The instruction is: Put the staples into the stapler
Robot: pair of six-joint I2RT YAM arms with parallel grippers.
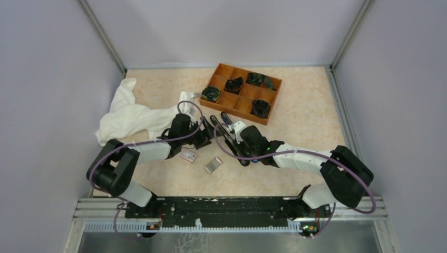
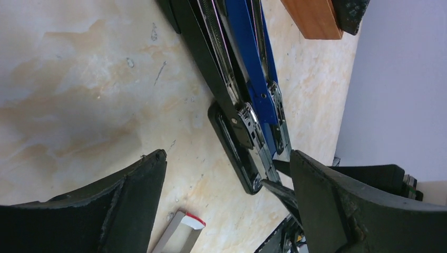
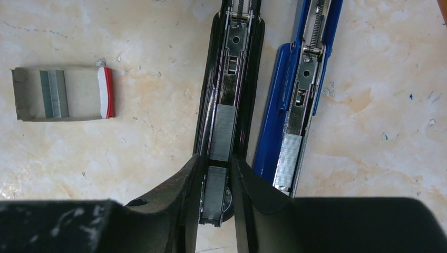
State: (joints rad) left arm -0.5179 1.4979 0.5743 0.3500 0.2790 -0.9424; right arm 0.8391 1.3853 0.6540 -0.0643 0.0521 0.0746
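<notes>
The black stapler [image 3: 230,63] lies hinged open on the table, and staples [image 3: 223,132] sit in its magazine as two strips end to end. My right gripper [image 3: 215,182] straddles the magazine's front end with both fingers against its sides, around the nearer strip. From above, the stapler [image 1: 217,130] lies between my two grippers. The left gripper [image 2: 227,158] hangs wide open over the stapler's base [image 2: 237,153] and holds nothing. The white carton [image 3: 63,94] with a red edge lies open beside it, with staples [image 3: 54,94] inside. A silver-grey staple block [image 1: 213,165] lies inside the carton.
A blue stapler [image 3: 295,95], also open and holding staples, lies right beside the black one. A wooden compartment tray [image 1: 243,105] with black items stands behind them. A white cloth [image 1: 132,116] is bunched at the left. Grey walls close in both sides.
</notes>
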